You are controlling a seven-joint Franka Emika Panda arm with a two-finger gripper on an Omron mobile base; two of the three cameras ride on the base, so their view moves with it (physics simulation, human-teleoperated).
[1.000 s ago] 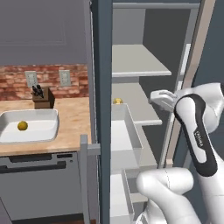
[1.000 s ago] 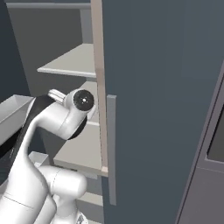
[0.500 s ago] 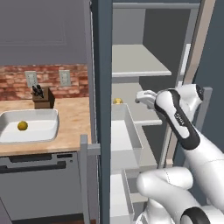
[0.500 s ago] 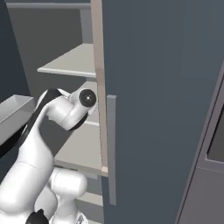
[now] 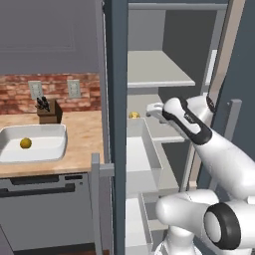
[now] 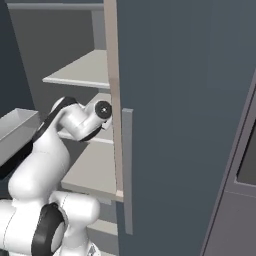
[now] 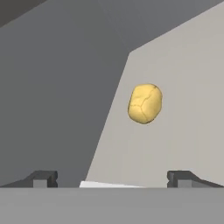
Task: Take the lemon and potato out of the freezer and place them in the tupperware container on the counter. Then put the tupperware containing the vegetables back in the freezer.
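The potato (image 7: 145, 103), a dull yellow-tan lump, lies on a pale freezer shelf (image 7: 183, 131) ahead of my open gripper (image 7: 113, 178), a little right of centre between the fingertips (image 7: 43, 178) and untouched. In the left base view the potato (image 5: 133, 115) sits just left of my gripper (image 5: 150, 110), which reaches into the freezer (image 5: 118, 89). The lemon (image 5: 26, 143) rests inside the white tupperware container (image 5: 55, 130) on the counter (image 5: 87, 144).
A knife block (image 5: 48, 110) stands against the brick wall behind the container. A white bin (image 5: 142, 152) juts out below the potato's shelf. The open freezer door (image 6: 185, 115) stands close on the arm's left. Upper shelf (image 6: 82, 72) overhangs the arm.
The arm has swung left and deeper into the freezer, bringing the hand close to the potato. The jaws have stayed open. Lemon and container have not moved.
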